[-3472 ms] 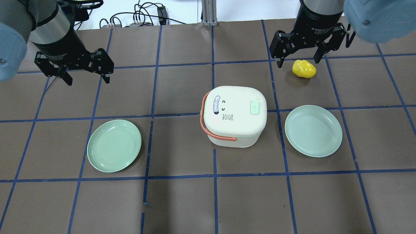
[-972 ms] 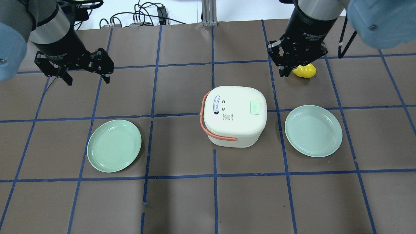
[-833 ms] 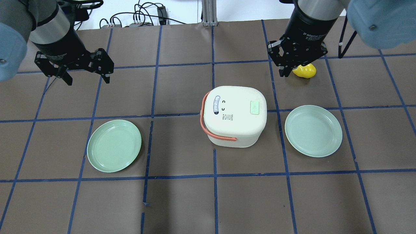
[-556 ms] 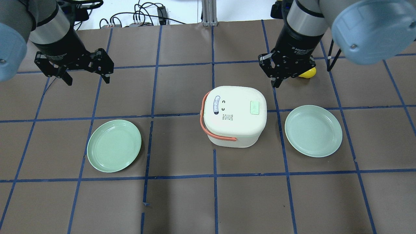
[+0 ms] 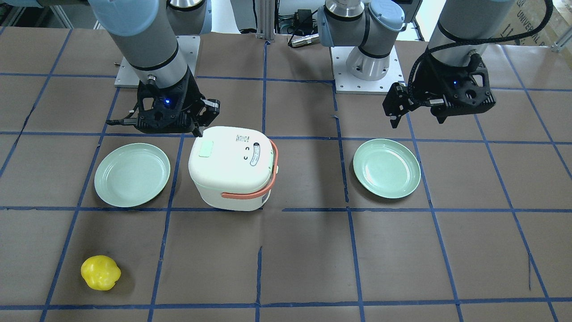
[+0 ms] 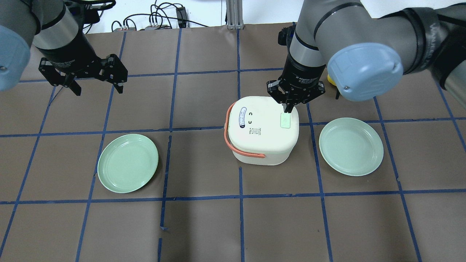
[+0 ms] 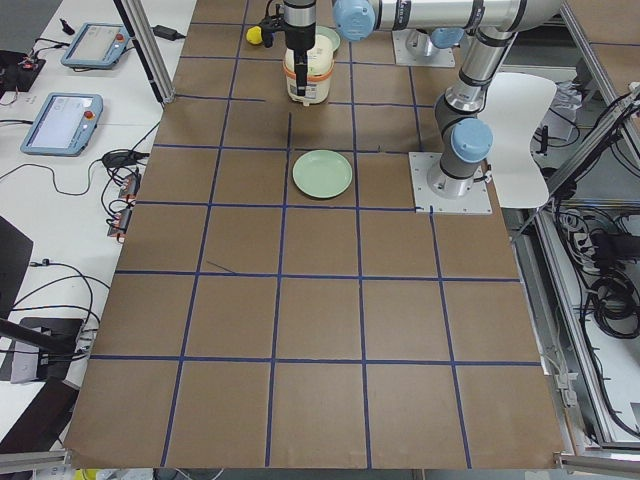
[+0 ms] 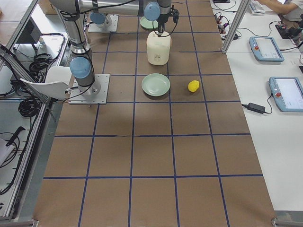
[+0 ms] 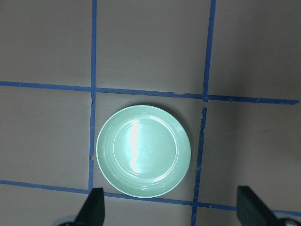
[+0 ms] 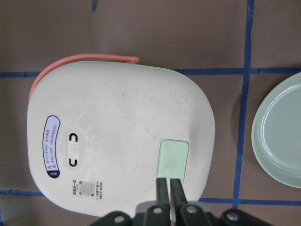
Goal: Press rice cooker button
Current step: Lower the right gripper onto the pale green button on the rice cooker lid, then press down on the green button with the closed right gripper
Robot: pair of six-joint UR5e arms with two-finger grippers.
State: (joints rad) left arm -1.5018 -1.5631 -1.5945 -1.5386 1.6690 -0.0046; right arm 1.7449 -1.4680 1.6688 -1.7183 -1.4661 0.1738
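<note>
The cooker point(image 6: 260, 138) stood central on the surface point(image 6: 204, 225), the right jaws clenched into one blunt tip over its green button point(image 10: 174, 157), apparently to press it, while the left jaws hung released.

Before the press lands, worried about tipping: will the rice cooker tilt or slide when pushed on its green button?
Probably steady: the rice cooker looks boxy and broad-based. The button sits near one top edge, so slight rocking seems possible.
</note>
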